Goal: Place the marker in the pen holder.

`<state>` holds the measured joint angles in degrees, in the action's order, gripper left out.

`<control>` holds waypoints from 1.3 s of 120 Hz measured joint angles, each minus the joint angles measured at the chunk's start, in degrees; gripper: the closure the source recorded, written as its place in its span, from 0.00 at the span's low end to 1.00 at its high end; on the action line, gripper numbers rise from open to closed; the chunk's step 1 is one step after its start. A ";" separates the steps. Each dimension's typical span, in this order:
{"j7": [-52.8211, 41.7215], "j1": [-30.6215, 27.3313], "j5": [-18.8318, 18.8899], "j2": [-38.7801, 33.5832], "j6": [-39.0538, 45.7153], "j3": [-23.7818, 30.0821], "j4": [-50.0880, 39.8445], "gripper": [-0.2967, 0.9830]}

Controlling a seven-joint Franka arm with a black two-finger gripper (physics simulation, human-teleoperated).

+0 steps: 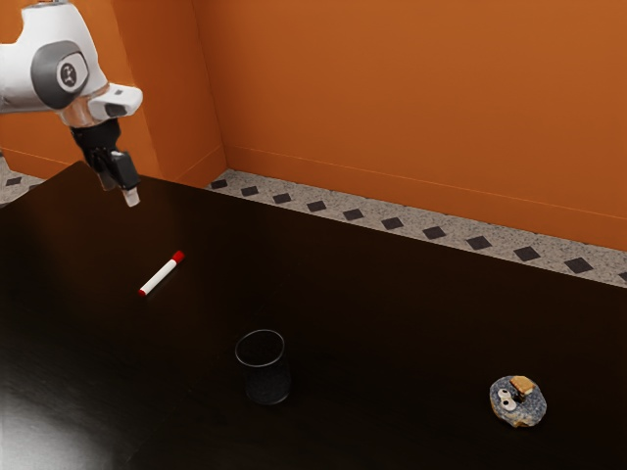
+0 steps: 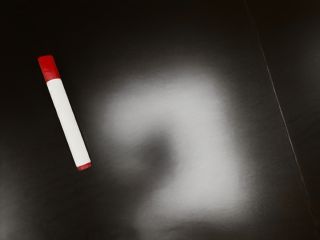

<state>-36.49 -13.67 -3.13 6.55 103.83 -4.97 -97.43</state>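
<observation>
My gripper (image 1: 130, 197) hangs above the table at the exterior view's upper left, apart from the marker. The white marker (image 1: 161, 274) with a red cap and red end lies flat on the dark table, lower in that view and slightly further right. In the wrist view the marker (image 2: 67, 117) lies on the tabletop with its full length in sight. The pen holder, a dark see-through cup (image 1: 265, 368), stands upright on the table, further toward the exterior view's right than the marker.
A round speckled blue object (image 1: 517, 401) with tan and white pieces on top sits on the dark table (image 1: 392, 313) at the exterior view's lower right. Orange walls (image 1: 421, 108) rise beyond the table's far edge.
</observation>
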 joint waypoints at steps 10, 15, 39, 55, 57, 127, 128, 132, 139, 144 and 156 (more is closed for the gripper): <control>1.17 1.19 -0.08 1.28 3.07 -0.11 -2.14 0.23; 1.84 1.70 -0.05 2.27 4.33 -0.12 -2.67 0.23; 4.80 1.58 1.90 9.15 9.90 -1.85 -1.93 0.23; 7.48 2.13 4.45 14.74 12.42 -2.38 2.11 0.39; 7.82 2.24 4.60 15.52 12.64 -2.39 2.84 0.41; 21.00 -0.41 3.19 34.53 15.04 -2.62 20.35 0.55; 21.14 -0.39 3.11 34.67 15.05 -2.63 20.49 0.55; 21.69 -0.35 2.75 35.34 15.08 -2.63 20.94 0.56; 22.58 -0.32 1.84 36.83 15.12 -2.61 22.13 0.56; 23.18 -0.34 1.38 37.68 15.15 -2.65 22.62 0.56; 24.48 -0.38 0.68 39.34 15.19 -2.60 22.99 0.57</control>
<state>-12.01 -14.06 -2.45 45.89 119.02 -7.57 -74.44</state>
